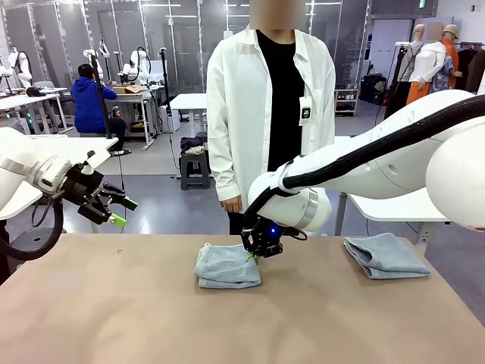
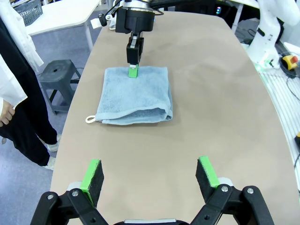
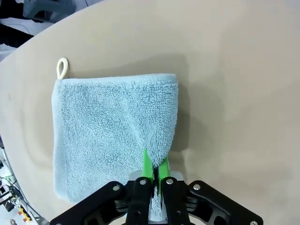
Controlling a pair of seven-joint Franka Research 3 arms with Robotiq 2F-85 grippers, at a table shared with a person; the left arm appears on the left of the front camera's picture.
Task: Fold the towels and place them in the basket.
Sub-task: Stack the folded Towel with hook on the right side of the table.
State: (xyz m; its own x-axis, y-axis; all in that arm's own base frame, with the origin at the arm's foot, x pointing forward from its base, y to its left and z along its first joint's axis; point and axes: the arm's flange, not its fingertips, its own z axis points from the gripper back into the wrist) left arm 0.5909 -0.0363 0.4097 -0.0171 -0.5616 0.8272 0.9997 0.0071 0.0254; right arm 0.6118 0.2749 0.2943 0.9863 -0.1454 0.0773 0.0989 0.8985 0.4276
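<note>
A pale blue-grey towel (image 1: 226, 267) lies folded in the middle of the table, its white loop (image 3: 62, 68) sticking out at one corner. My right gripper (image 1: 254, 256) is shut on the towel's (image 3: 108, 126) edge, and the cloth puckers up between the green pads. The left wrist view shows the same pinch (image 2: 133, 71) at the far side of the towel (image 2: 136, 96). A second folded towel (image 1: 386, 255) rests at the table's right end. My left gripper (image 1: 121, 212) hangs open above the table's left end, holding nothing (image 2: 150, 176). A dark grey mesh basket (image 2: 27, 10) sits on a white side table.
A person (image 1: 269, 114) in a white shirt stands at the far edge, hands down. A grey stool (image 2: 58, 77) stands on the floor beside the table. Bare tabletop (image 1: 227, 326) stretches across the near half.
</note>
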